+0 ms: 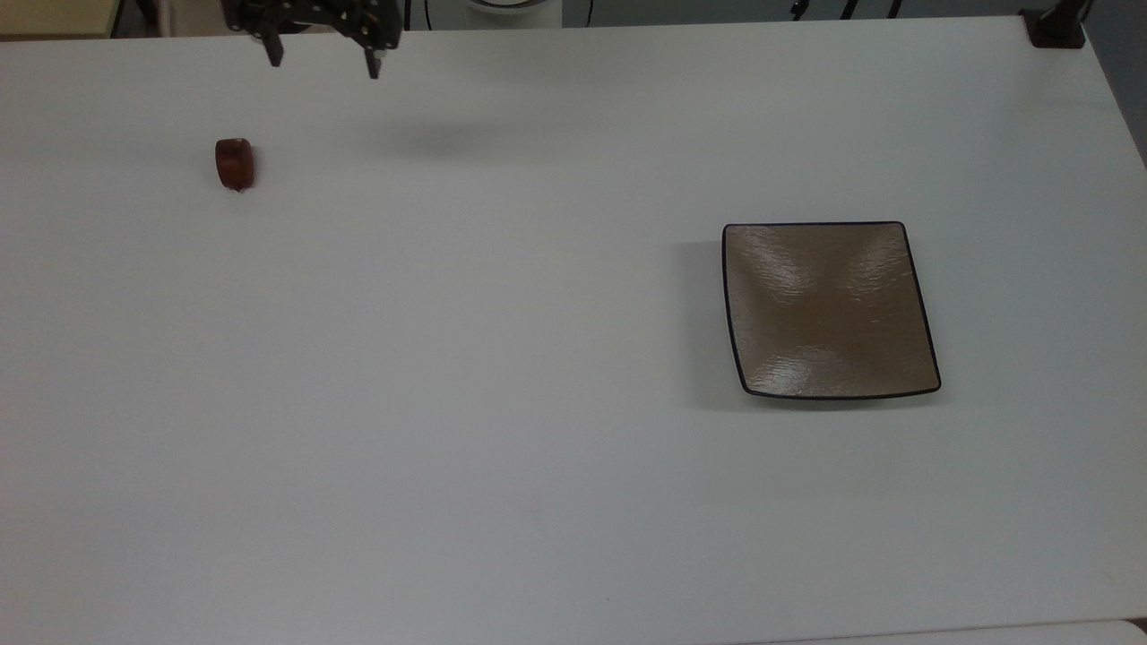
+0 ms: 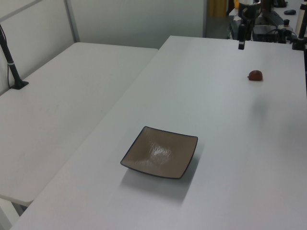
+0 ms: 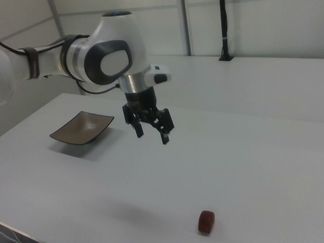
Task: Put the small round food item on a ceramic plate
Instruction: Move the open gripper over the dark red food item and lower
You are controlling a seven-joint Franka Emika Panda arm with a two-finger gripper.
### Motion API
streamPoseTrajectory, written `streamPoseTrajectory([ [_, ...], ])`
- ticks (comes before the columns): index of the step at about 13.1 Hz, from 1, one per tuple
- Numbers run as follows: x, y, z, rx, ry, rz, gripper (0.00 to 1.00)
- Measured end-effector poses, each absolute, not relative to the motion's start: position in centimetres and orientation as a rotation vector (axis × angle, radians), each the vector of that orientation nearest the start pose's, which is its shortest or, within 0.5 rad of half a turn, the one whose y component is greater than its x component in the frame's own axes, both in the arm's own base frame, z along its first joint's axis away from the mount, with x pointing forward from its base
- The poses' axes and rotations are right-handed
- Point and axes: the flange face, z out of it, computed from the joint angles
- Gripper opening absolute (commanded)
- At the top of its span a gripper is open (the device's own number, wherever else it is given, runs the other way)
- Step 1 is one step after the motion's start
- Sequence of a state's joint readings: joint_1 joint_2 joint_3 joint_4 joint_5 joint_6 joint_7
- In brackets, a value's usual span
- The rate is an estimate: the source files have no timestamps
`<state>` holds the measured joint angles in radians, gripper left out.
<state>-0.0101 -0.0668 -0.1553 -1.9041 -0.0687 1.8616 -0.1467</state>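
Plate and food item lie well apart on a wide white table, which is the largest thing in sight and also shows in the left view and the right view. A second white table stands alongside it on the left view's left, with a dark post fixed to its surface near the wall.

Next in size is the white robot arm, which reaches in from the right view's left and hangs above the table with its wrist turned downward.

The ceramic plate is square, brownish-tan, with a thin black rim and a glossy dished surface. It sits flat on the table at the top view's right; it is also seen in the left view and the right view. Nothing lies on it.

The black gripper hovers above the table near its far edge in the top view, up and to the right of the food item and not touching it; it also shows in the left view. In the right view its fingers stand clearly apart with nothing between them.

The small round food item, dark reddish-brown and glossy, rests on the bare table at the top view's upper left, at the left view's right and at the right view's lower right.
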Motion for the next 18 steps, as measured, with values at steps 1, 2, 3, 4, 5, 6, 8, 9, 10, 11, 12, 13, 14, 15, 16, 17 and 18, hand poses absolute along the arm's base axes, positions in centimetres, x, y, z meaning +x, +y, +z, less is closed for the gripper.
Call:
streamPoseTrajectory([
  [1, 53.3, -10.8, 52.4, -3.201, -0.054, -0.008, 1.00],
  [2, 52.9, -11.9, 52.0, -3.204, -0.116, 0.011, 1.00],
  [3, 52.6, -12.9, 51.5, -3.205, -0.174, 0.029, 1.00],
  [4, 52.3, -13.9, 51.0, -3.207, -0.230, 0.041, 1.00],
  [5, 52.1, -14.7, 50.5, -3.213, -0.279, 0.045, 1.00],
  [6, 51.9, -15.7, 49.8, -3.223, -0.323, 0.043, 1.00],
  [8, 51.6, -17.5, 48.2, -3.243, -0.376, 0.035, 1.00],
  [9, 51.4, -18.7, 46.8, -3.254, -0.395, 0.041, 1.00],
  [10, 51.3, -19.4, 45.8, -3.260, -0.394, 0.059, 1.00],
  [11, 51.3, -20.2, 45.0, -3.268, -0.387, 0.076, 1.00],
  [12, 51.4, -20.9, 44.1, -3.275, -0.384, 0.086, 1.00],
  [13, 51.5, -21.9, 42.3, -3.278, -0.373, 0.109, 1.00],
  [14, 51.6, -22.2, 41.1, -3.277, -0.367, 0.133, 1.00],
  [15, 51.8, -22.7, 39.8, -3.279, -0.363, 0.151, 1.00],
  [16, 52.1, -23.2, 38.2, -3.281, -0.357, 0.170, 1.00],
  [17, 52.2, -23.5, 37.1, -3.280, -0.354, 0.190, 1.00],
  [18, 52.2, -23.8, 35.7, -3.279, -0.357, 0.221, 1.00],
])
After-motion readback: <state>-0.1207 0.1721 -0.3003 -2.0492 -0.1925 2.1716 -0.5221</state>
